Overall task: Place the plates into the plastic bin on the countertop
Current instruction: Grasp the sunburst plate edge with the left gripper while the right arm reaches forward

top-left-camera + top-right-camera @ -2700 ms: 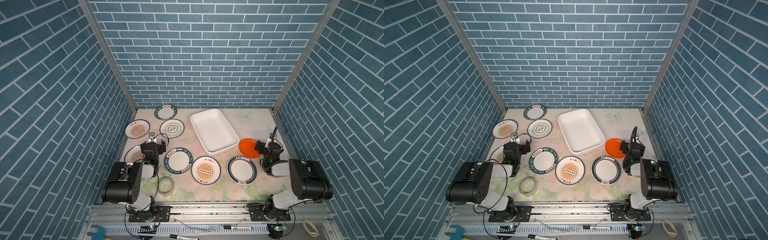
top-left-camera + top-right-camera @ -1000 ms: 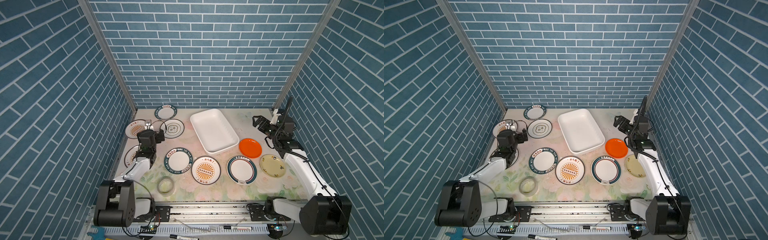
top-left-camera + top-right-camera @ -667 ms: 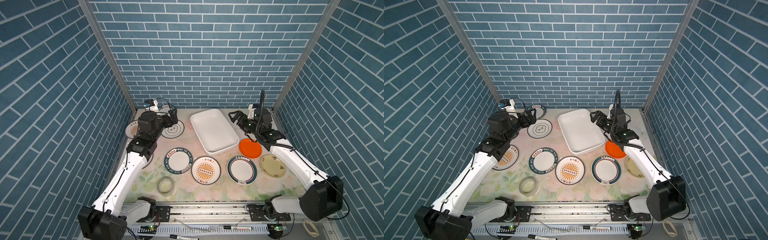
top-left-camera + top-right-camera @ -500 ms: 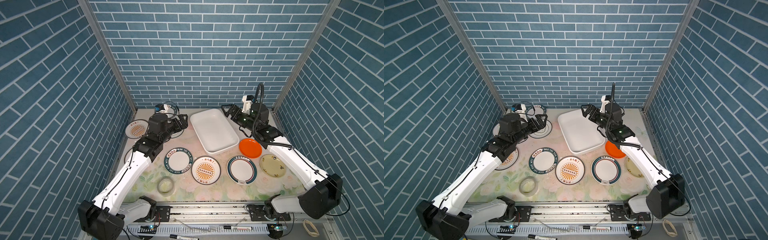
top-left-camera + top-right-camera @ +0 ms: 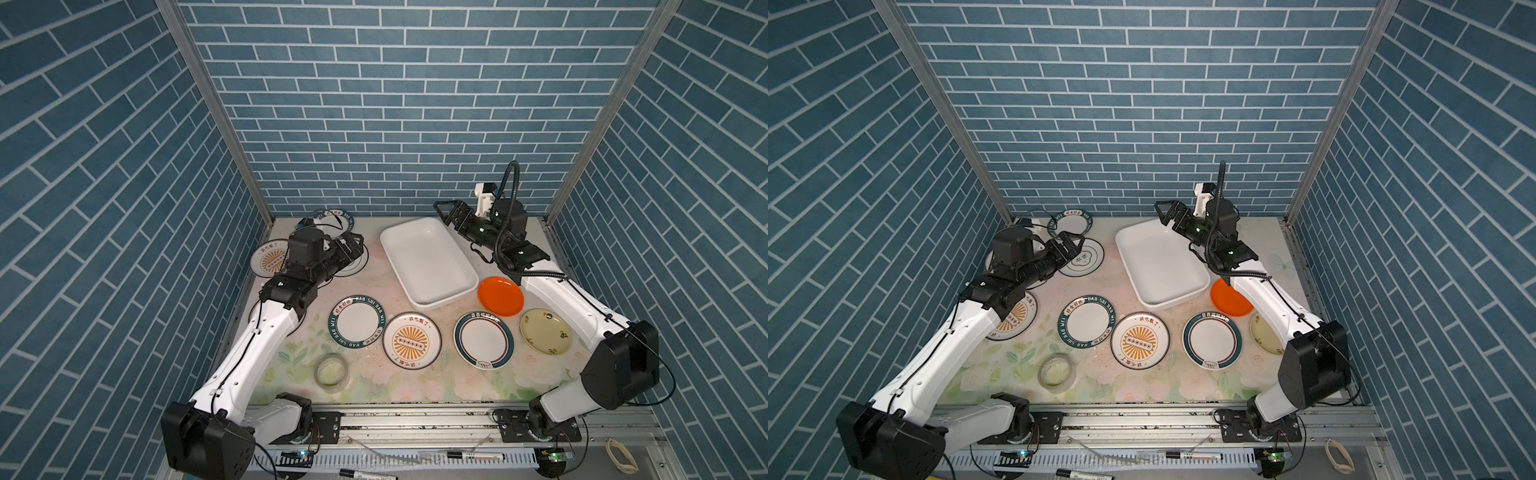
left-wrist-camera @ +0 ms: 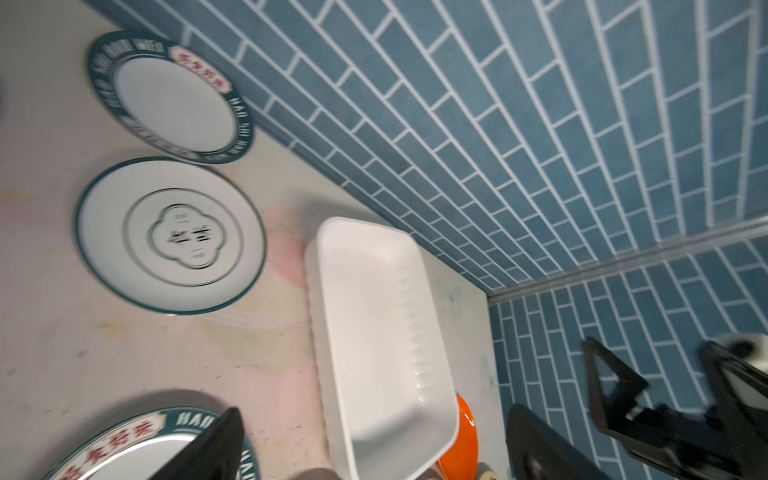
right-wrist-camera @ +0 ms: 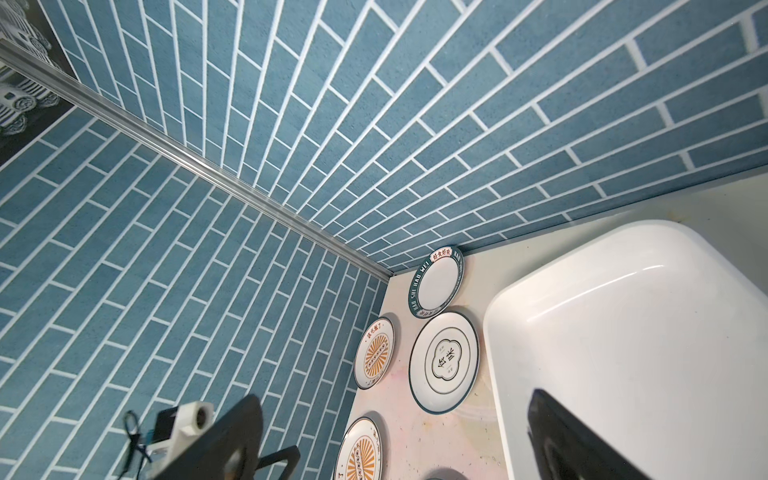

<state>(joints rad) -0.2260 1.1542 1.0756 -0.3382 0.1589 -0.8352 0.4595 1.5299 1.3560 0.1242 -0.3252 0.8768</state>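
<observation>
While the left gripper (image 5: 1072, 246) hovers open and empty over the ringed plate (image 5: 1089, 257) left of centre, the plastic bin (image 5: 1158, 266), empty, lies to its right, its upper corner under the right gripper (image 5: 1169, 214), likewise open

Both arms are stretched well out over the table, the left arm (image 5: 249, 353) angling inward and the right arm (image 5: 573, 303) mirroring it from its side. The left gripper (image 5: 356, 246) and right gripper (image 5: 444, 212) both have their fingers spread wide. There's nothing between the fingers, and the fingertips point roughly toward each other.
</observation>
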